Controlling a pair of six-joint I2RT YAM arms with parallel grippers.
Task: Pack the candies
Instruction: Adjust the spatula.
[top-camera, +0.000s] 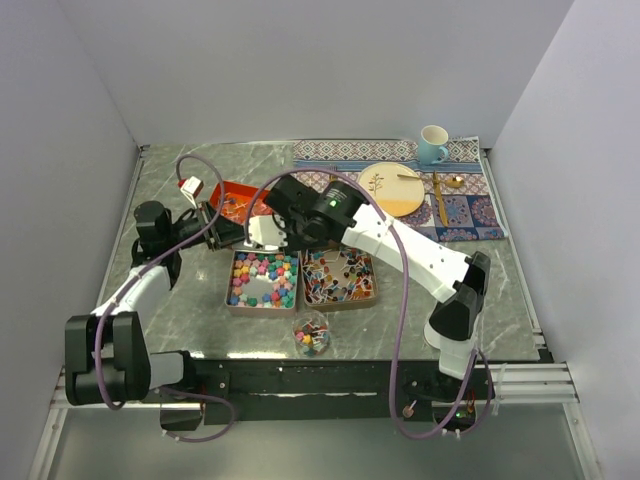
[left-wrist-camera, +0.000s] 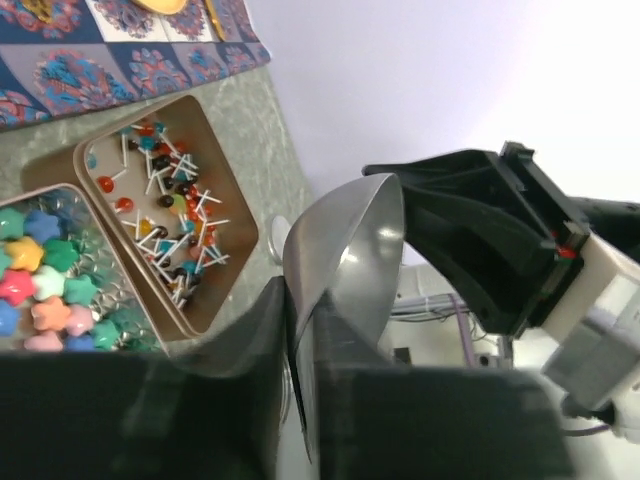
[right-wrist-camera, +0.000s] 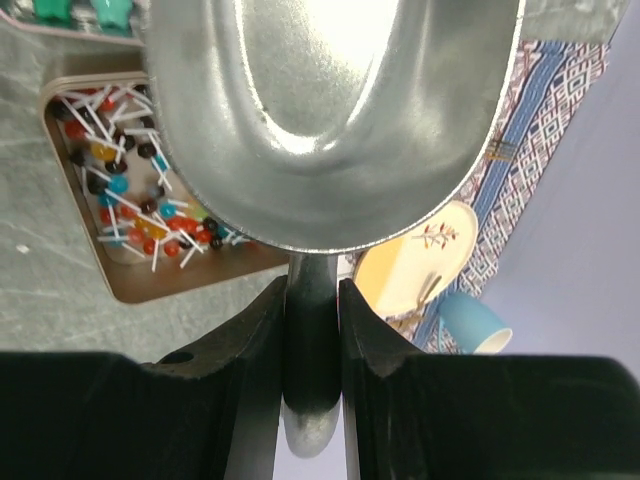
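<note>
Nearest the bases, by the front edge of the table, stands a small clear pouch holding mixed coloured sweets. It is apart from the trays. Judged: one portion already packed.

Just beyond it are two shallow trays, side by side.
- Left tray: chunky candies. Star-like lumps in pink, green, yellow, blue and orange, piled loose, with a bare patch in the middle.
- Right tray: stick sweets. Small red, blue and dark heads on thin white sticks, lying criss-cross, with the tray floor showing between them.

Over the far side of the trays, both grippers meet on a metal scoop.
- Bowl: shiny and empty, no candy in it.
- Right gripper: clamped on the handle, fingers tight against both sides.
- Left gripper: pinched onto the scoop's thin metal at the other end, with hardly a gap either side. Whether it bears any weight, I cannot tell.

Step in hand, as I read it: the scoop is being passed between the arms ahead of a scooping pass.

The next move calls for one gripper to let go only once the other's hold is firm. The scoop then has to tip mouth-down into a tray. Likely trouble: slick, thin metal twisting in a pinch.

Farther back lies an open red tray of candies. Beyond that is a patterned placemat with a plate and a mug. The place setting seems no part of the job.
</note>
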